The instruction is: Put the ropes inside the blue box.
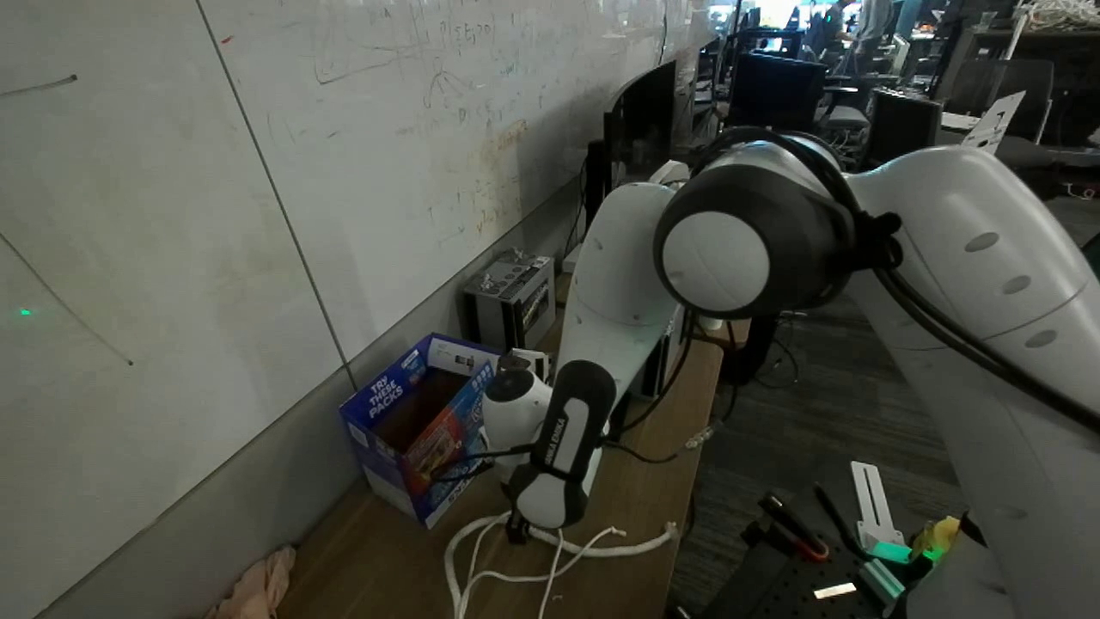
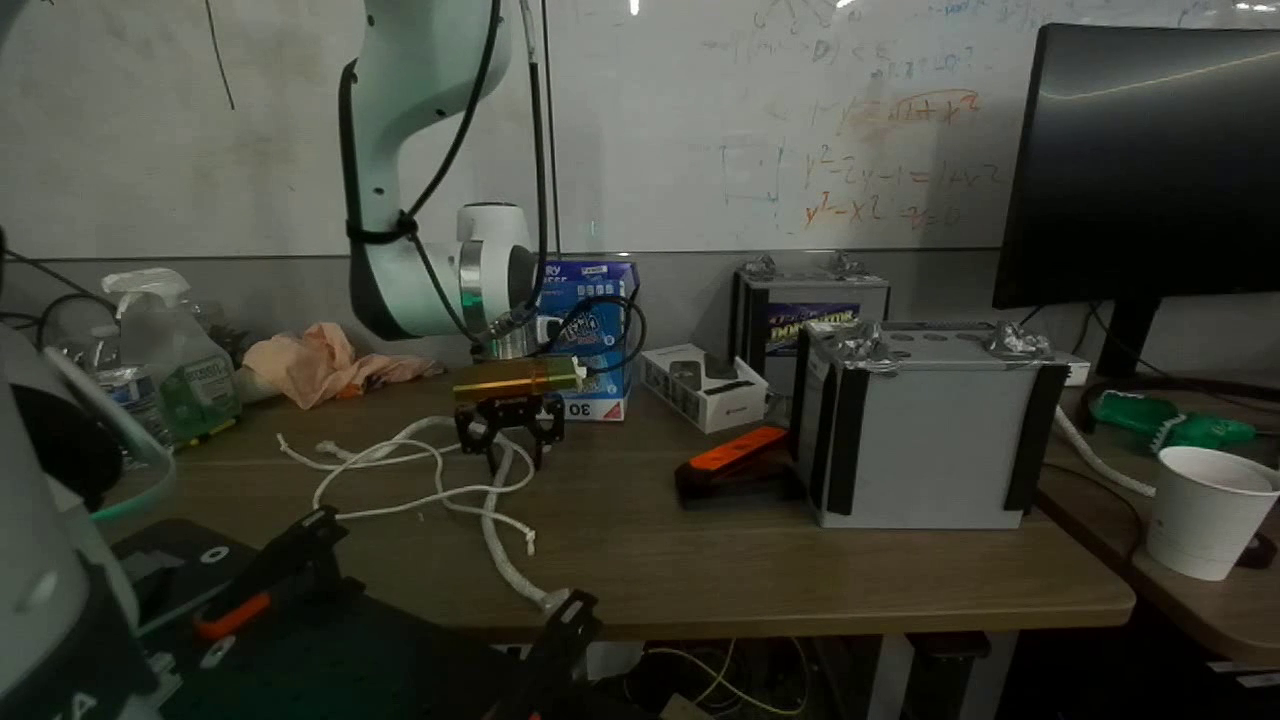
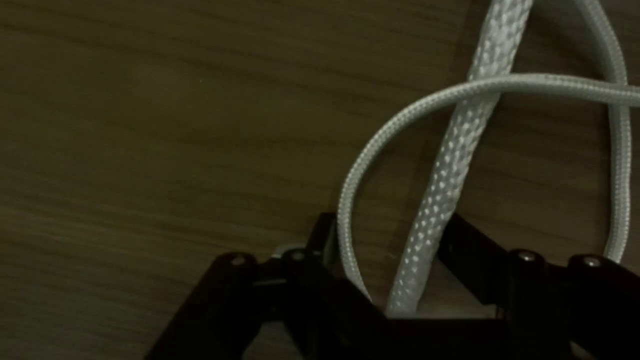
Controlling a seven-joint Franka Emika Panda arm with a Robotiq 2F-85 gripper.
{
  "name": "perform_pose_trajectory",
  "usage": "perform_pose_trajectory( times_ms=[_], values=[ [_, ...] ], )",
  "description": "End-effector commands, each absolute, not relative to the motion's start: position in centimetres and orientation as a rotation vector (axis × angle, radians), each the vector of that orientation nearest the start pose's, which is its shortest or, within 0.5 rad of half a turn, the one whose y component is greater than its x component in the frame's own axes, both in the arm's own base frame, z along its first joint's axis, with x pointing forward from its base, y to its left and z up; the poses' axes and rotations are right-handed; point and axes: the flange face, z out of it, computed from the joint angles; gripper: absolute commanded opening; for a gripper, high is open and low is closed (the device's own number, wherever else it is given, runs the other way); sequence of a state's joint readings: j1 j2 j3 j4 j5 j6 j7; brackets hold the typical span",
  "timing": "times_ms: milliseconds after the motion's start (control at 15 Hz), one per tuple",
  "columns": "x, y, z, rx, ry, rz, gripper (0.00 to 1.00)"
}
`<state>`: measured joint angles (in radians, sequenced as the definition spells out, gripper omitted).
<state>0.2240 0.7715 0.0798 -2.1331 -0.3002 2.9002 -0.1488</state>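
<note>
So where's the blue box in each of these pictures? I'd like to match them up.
In an exterior view: the blue box is left of and below centre, its open top showing.
In an exterior view: near the middle, partly hidden by the arm.
Wrist view: not in it.
Shared landmark: the thick rope, visible in all three.

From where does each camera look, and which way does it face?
In an exterior view: high, facing down along table and whiteboard; the arm shows large.
In an exterior view: opposite the whiteboard, facing it across table; claw and arm partly show.
Wrist view: on the arm, facing down at ropes; claw's fingers show.
Both exterior views share the blue box.
</note>
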Motion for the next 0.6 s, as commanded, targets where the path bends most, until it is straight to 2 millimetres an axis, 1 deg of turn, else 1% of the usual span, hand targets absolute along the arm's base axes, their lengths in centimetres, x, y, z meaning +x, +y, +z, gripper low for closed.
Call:
perform_pose_trajectory(
  times_ms=[0,133,200,267,333,400,467,533],
  values=[
    [50.6,18.5,5.0,-2.976,-1.105,0.003,0.27],
    [50.6,18.5,5.5,-2.987,-1.1,0.007,0.14],
    [50.6,18.5,5.8,-2.995,-1.096,0.01,0.05],
    [50.6,18.4,6.3,-3.001,-1.092,0.023,0.01],
    [50.5,18.3,7.0,-3.007,-1.091,0.032,0.0],
    [50.6,18.3,8.2,-3.021,-1.09,0.034,0.0],
    [50.7,18.2,9.2,-3.029,-1.087,0.036,0.03],
    [50.7,18.1,11.4,-3.035,-1.087,0.049,0.03]
  ],
)
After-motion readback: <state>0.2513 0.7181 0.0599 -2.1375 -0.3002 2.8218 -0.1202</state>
